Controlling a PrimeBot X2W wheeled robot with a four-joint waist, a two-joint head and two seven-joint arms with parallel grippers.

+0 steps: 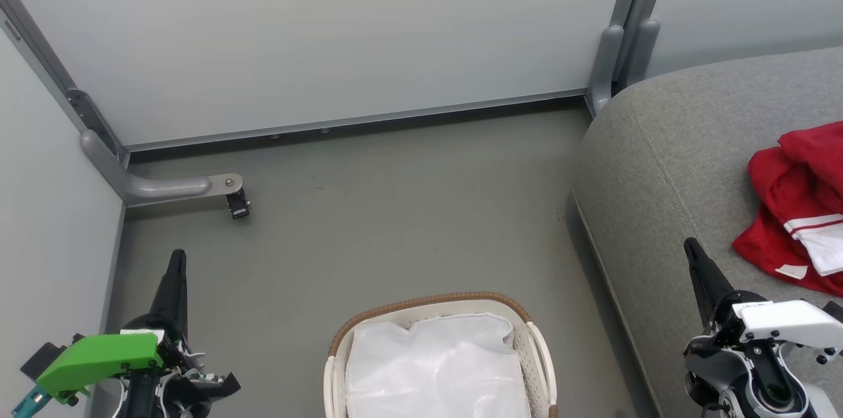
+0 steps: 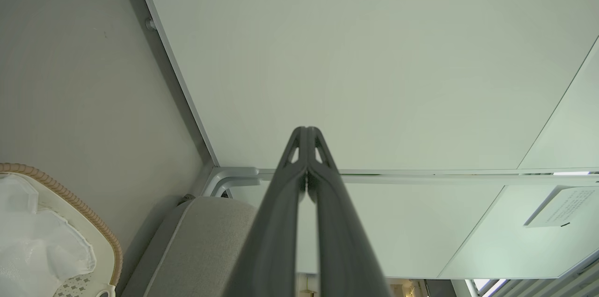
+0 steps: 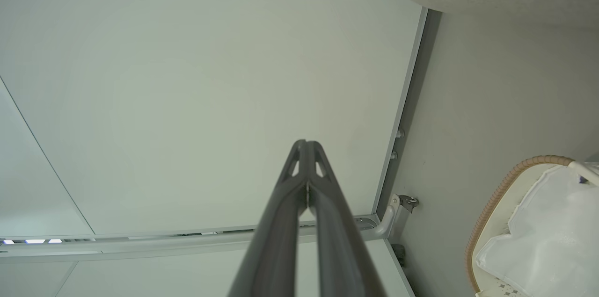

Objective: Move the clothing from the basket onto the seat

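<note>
The clothing [image 1: 800, 204], red with white striped trim, lies bunched on the grey seat [image 1: 665, 161] at the right edge of the head view. On the floor at the bottom centre stands the basket [image 1: 421, 305], cream with a brown woven rim, holding just its white liner [image 1: 438, 365]. My left gripper [image 1: 176, 259] is shut and empty at the lower left, well left of the basket. My right gripper [image 1: 690, 247] is shut and empty over the seat's front edge, left of the clothing. The wrist views show each pair of fingers pressed together: left gripper [image 2: 306, 132], right gripper [image 3: 305, 145].
Pale partition walls [image 1: 316, 29] close off the back and left. A grey bracket foot with a small caster [image 1: 234, 197] juts onto the floor at the left. Open grey floor [image 1: 395, 220] lies between the basket and the wall.
</note>
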